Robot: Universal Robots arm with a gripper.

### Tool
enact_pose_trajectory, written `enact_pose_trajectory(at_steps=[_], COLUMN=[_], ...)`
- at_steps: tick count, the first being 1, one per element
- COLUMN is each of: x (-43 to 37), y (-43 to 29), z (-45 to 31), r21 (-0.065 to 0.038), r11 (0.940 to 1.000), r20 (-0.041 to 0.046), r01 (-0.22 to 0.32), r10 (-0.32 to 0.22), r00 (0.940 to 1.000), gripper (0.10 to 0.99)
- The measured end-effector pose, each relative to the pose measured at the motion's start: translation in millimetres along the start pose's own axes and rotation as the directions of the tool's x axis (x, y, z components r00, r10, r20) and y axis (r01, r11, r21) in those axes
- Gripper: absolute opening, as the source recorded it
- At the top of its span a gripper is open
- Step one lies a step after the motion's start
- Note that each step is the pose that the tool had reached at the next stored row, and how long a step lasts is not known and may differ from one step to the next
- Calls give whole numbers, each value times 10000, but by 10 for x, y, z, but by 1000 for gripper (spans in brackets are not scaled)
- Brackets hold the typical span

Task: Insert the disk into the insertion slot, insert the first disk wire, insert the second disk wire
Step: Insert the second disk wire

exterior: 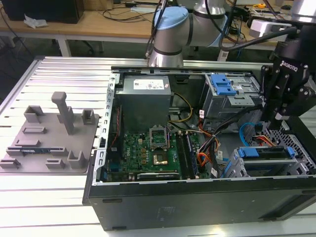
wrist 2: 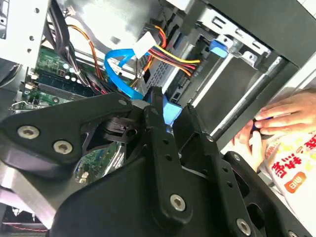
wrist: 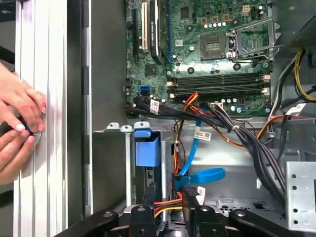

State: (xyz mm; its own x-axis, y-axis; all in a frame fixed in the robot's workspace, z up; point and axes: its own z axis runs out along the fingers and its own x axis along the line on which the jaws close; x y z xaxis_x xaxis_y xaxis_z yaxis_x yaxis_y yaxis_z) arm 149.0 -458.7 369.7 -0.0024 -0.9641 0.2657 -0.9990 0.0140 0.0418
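Gripper (wrist 2: 172, 107) jaws narrowly apart, empty; disk (exterior: 266, 152), lower right in exterior view, seems rigid, fragile: grasp its frame.

Pretty cramped around the insertion slot (exterior: 284, 134): the gripper (exterior: 282, 117) hangs right above it, and a blue cable (wrist: 205, 175) plus a fat black wire bundle (wrist: 256, 148) run across the gap beside it. More open air over the motherboard (exterior: 148, 145), but outside the case wall (wrist: 103, 74) a person's hands (wrist: 22, 111) rest on the ribbed table (wrist: 44, 74).
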Motion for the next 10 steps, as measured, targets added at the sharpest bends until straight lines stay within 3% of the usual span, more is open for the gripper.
enact_pose_trajectory(at_steps=[5, 6, 7, 10], x=[-94, -96, -97, -99], y=[11, 27, 55, 138], z=[17, 24, 27, 38], r21=[190, 387, 514, 680], r11=[9998, 9992, 9987, 9977], r20=[-99, -140, -154, -228], r01=[107, 86, 52, 7], r10=[-105, -80, -44, 8], r00=[9999, 9999, 9999, 9997], gripper=[365, 365, 365, 365])
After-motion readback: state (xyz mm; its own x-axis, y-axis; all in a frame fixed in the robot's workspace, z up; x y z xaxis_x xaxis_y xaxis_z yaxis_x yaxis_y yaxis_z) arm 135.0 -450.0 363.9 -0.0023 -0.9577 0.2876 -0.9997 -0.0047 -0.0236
